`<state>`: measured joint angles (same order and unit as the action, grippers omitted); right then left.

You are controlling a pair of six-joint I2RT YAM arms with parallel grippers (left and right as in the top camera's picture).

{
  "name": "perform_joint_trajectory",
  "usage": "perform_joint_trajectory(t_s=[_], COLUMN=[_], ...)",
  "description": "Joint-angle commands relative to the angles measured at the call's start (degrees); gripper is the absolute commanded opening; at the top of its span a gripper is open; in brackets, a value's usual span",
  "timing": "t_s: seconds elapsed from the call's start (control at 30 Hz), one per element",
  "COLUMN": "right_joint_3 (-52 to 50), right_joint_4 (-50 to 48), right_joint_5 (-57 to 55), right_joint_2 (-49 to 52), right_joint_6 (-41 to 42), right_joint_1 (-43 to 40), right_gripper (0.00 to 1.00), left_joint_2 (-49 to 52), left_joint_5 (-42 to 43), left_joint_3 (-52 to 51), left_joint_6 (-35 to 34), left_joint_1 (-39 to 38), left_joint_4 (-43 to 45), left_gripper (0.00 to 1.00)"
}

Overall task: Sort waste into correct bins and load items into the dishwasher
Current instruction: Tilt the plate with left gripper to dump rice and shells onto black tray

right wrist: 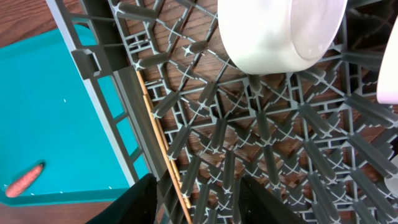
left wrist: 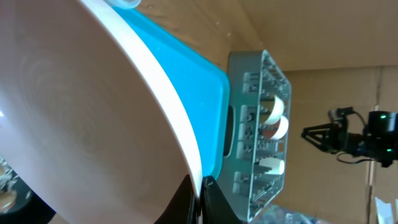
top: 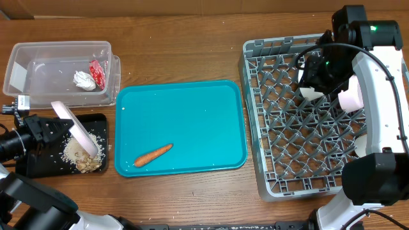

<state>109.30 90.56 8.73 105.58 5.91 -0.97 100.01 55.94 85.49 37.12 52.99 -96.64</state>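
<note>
My left gripper [top: 61,126] is shut on the rim of the round pale pink plate [top: 78,131] and holds it tilted on edge over the black tray [top: 97,119]. Rice and beige food scraps [top: 84,158] lie in that tray. In the left wrist view the plate [left wrist: 93,112] fills the left part of the frame, with the fingers [left wrist: 199,199] pinching its rim. The tissue [top: 83,78] and red wrapper [top: 98,72] lie in the clear tub [top: 38,64]. The carrot [top: 153,154] lies on the teal tray [top: 185,115]. My right gripper [right wrist: 199,199] is open over the grey dish rack [top: 281,147].
In the rack a white bowl [right wrist: 280,31] stands on edge, a pale pink bowl [top: 350,97] stands beside it, and the chopsticks [right wrist: 163,149] lie along the left wall. The teal tray sits between the black tray and the rack.
</note>
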Motion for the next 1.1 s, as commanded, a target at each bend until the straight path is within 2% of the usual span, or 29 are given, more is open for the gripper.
perform_joint_trajectory(t_s=[0.0, 0.07, 0.23, 0.53, 0.9, 1.07], right_joint_3=[1.0, 1.0, 1.0, 1.0, 1.0, 1.0], right_joint_4=[-0.2, -0.2, -0.3, -0.4, -0.5, -0.9], right_joint_5=[-0.2, -0.2, -0.1, -0.1, -0.1, -0.1], right_joint_2=[-1.4, -1.4, -1.4, -1.4, -1.4, -1.4], right_joint_6=[-0.4, -0.4, -0.4, -0.4, -0.4, -0.4], right_joint_1=[0.2, 0.2, 0.2, 0.2, 0.2, 0.2], right_gripper=[0.45, 0.45, 0.45, 0.45, 0.45, 0.45], left_joint_2=[-2.6, -3.7, -7.1, -14.6, -16.6, -18.7], left_joint_5=[-2.6, -4.3, -15.3, -37.1, -44.2, -53.8], left_joint_3=[-0.2, -0.2, -0.2, -0.2, -0.2, -0.2], left_joint_6=[-1.8, -4.1, -15.9, -33.2, -40.6, -48.2], left_joint_1=[0.3, 0.3, -0.7, -8.0, -13.5, -22.2], left_joint_4=[0.1, 1.2, 6.8, 12.4, 14.5, 14.2], left_gripper=[0.04, 0.04, 0.04, 0.04, 0.04, 0.04])
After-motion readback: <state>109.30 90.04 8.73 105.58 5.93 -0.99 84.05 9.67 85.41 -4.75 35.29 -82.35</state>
